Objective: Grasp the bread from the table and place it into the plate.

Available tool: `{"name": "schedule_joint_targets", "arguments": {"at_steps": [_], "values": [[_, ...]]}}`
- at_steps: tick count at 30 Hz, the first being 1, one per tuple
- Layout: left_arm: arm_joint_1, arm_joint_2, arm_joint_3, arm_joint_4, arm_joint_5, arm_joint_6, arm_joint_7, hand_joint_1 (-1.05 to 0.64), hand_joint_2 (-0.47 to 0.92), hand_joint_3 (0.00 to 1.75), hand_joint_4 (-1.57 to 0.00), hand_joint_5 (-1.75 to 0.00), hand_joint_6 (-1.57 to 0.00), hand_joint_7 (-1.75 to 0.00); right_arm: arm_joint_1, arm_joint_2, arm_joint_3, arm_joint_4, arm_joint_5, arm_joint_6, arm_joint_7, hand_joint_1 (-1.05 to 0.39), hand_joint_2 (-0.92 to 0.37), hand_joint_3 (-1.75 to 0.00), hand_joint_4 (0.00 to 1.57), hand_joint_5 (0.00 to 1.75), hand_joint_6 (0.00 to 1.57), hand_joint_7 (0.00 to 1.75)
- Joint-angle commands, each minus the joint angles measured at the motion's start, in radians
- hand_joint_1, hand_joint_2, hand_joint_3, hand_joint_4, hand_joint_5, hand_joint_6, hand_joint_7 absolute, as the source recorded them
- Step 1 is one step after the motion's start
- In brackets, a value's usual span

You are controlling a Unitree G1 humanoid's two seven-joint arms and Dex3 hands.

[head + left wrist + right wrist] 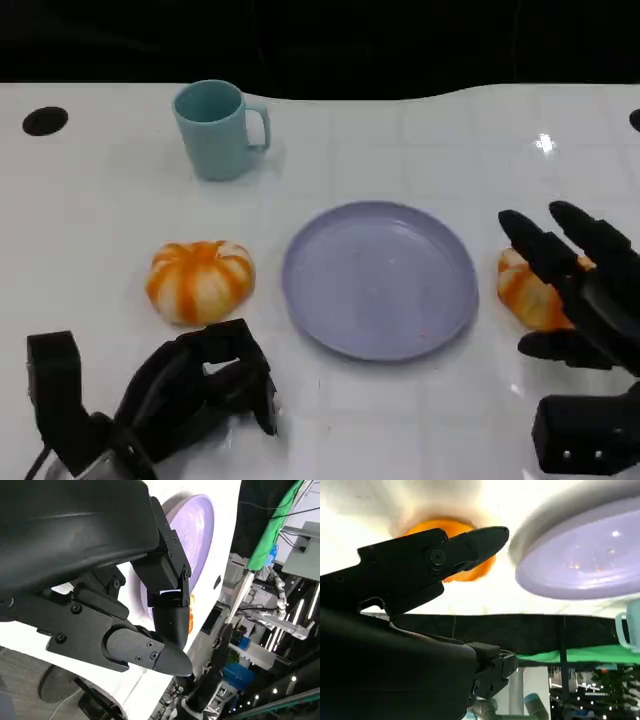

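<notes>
Right hand (pixel 580 290) covers much of the bread (pixel 525 290) right of the plate (pixel 380 280), contact unclear; left hand (pixel 190 395) cut off by the frame edge below that plate.

A white table (pixel 420 130) with faint grid lines carries everything here. Near its far edge stands a teal mug (pixel 214 128), upright, handle turned to the right. A lavender plate (pixel 379 277) lies in the middle. Left of the plate, apart from it, lies an orange-and-white striped bread (pixel 200 280). A second orange bread (pixel 527 290) lies just right of the plate. A black round hole (pixel 45 121) marks the far left corner.
</notes>
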Motion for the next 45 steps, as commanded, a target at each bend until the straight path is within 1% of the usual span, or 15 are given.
{"name": "schedule_joint_targets", "arguments": {"at_steps": [1, 8, 16, 24, 30, 32, 35, 36, 37, 38, 39, 40, 42, 43, 45], "values": [[0.016, 0.016, 0.002, 0.008, 0.009, 0.01, 0.009, -0.71, 0.87, 0.0, -0.97, -1.43, -0.95, -1.05, -0.037, -0.024, 0.019, 0.044, 0.021, 0.013, -0.006, -0.85, -0.91, 0.0, 0.0, 0.0, 0.0, 0.0], [0.015, 0.016, 0.002, 0.008, 0.009, 0.016, 0.013, -0.71, 0.87, 0.0, -0.98, -1.42, -0.96, -1.03, -0.093, -0.024, 0.064, 0.146, 0.032, 0.002, -0.019, -0.86, -0.91, 0.0, 0.0, 0.0, 0.0, 0.0], [0.015, 0.015, 0.003, 0.008, 0.008, 0.014, 0.013, -0.71, 0.87, 0.0, -0.96, -1.44, -0.95, -1.04, -0.163, -0.009, 0.106, 0.268, 0.047, 0.017, -0.022, -0.85, -0.92, -0.01, 0.0, 0.0, 0.0, 0.0], [0.016, 0.015, 0.004, 0.005, 0.008, 0.024, 0.018, -0.72, 0.86, 0.0, -0.96, -1.45, -0.95, -1.05, -0.232, 0.003, 0.145, 0.418, 0.069, -0.027, -0.063, -0.82, -0.91, 0.0, 0.0, 0.0, 0.0, 0.0], [0.015, 0.015, 0.004, 0.004, 0.006, 0.031, 0.016, -0.71, 0.85, 0.0, -0.96, -1.44, -0.96, -1.04, -0.253, 0.012, 0.162, 0.477, 0.097, -0.046, -0.072, -0.81, -0.91, 0.0, 0.0, 0.0, 0.0, 0.0], [0.016, 0.017, 0.003, 0.003, 0.009, 0.029, 0.015, -0.72, 0.86, 0.0, -0.96, -1.44, -0.95, -1.03, -0.259, 0.013, 0.168, 0.493, 0.1, -0.058, -0.082, -0.77, -0.91, 0.0, 0.0, 0.0, 0.0, 0.0], [0.015, 0.017, 0.004, 0.005, 0.007, 0.027, 0.011, -0.71, 0.86, 0.0, -0.96, -1.44, -0.95, -1.03, -0.265, 0.015, 0.173, 0.508, 0.104, -0.066, -0.089, -0.72, -0.92, 0.0, 0.06, 0.05, 0.0, 0.0], [0.015, 0.017, 0.004, 0.005, 0.007, 0.028, 0.012, -0.71, 0.86, 0.0, -0.96, -1.45, -0.95, -1.04, -0.266, 0.017, 0.173, 0.513, 0.107, -0.07, -0.095, -0.68, -0.92, -0.01, 0.04, 0.7, 0.01, 0.19], [0.016, 0.016, 0.004, 0.005, 0.008, 0.028, 0.013, -0.72, 0.86, 0.0, -0.96, -1.45, -0.95, -1.04, -0.268, 0.019, 0.173, 0.52, 0.112, -0.08, -0.106, -0.64, -0.92, -0.01, 0.01, 1.32, 0.0, 1.01], [0.017, 0.016, 0.003, 0.004, 0.009, 0.026, 0.015, -0.71, 0.86, 0.0, -0.96, -1.45, -0.95, -1.03, -0.269, 0.02, 0.173, 0.526, 0.115, -0.09, -0.122, -0.61, -0.92, -0.01, 0.01, 1.53, 0.0, 1.37], [0.018, 0.016, 0.003, 0.003, 0.01, 0.025, 0.016, -0.71, 0.86, 0.0, -0.96, -1.45, -0.96, -1.03, -0.27, 0.021, 0.175, 0.532, 0.117, -0.098, -0.136, -0.58, -0.92, -0.01, 0.0, 1.63, 0.0, 1.55], [0.019, 0.017, 0.002, 0.001, 0.011, 0.024, 0.016, -0.72, 0.86, 0.0, -0.96, -1.45, -0.95, -1.03, -0.272, 0.023, 0.176, 0.539, 0.117, -0.105, -0.156, -0.56, -0.92, -0.01, 0.0, 1.7, 0.0, 1.67], [0.019, 0.018, 0.001, 0.002, 0.011, 0.02, 0.013, -0.72, 0.86, 0.0, -0.95, -1.45, -0.95, -1.03, -0.276, 0.026, 0.18, 0.553, 0.118, -0.115, -0.186, -0.54, -0.92, -0.01, 0.0, 1.73, 0.0, 1.73], [0.019, 0.018, 0.001, 0.003, 0.011, 0.018, 0.01, -0.71, 0.87, 0.0, -0.95, -1.45, -0.95, -1.03, -0.277, 0.028, 0.179, 0.561, 0.122, -0.125, -0.201, -0.52, -0.92, -0.02, 0.04, 1.74, 0.0, 1.74], [0.018, 0.017, 0.002, 0.004, 0.009, 0.018, 0.008, -0.72, 0.87, 0.0, -0.94, -1.46, -0.95, -1.04, -0.28, 0.032, 0.178, 0.575, 0.132, -0.142, -0.22, -0.47, -0.92, -0.02, 0.16, 1.75, 0.0, 1.74]]}}
